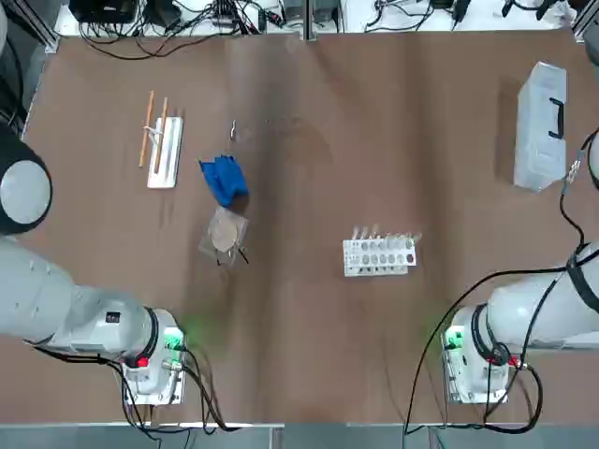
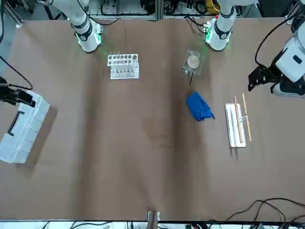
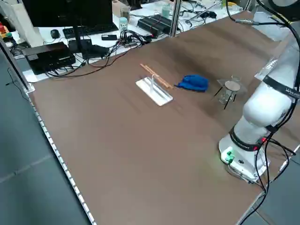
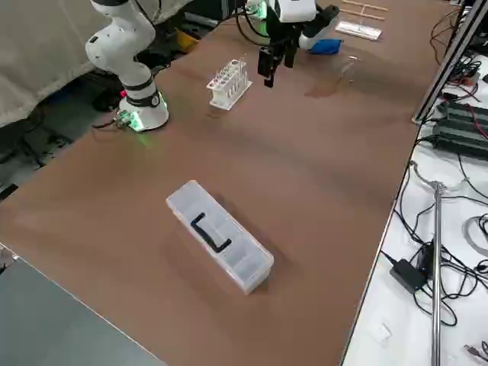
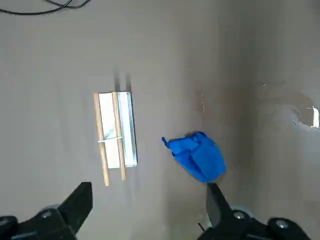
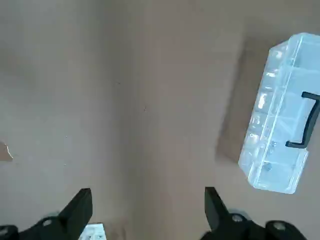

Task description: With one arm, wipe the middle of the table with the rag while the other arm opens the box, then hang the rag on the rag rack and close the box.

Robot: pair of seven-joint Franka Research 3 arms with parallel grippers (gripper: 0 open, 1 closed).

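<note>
Tools both gape empty above the bench, the left tool over the rag, the right tool near the shut box, suiting each job.

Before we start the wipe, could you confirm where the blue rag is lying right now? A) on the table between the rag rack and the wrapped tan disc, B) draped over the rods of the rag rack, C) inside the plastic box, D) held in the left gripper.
A: the rag lies bunched on the table, beside the rag rack and just beyond the wrapped tan disc, with no gripper on it.
</note>
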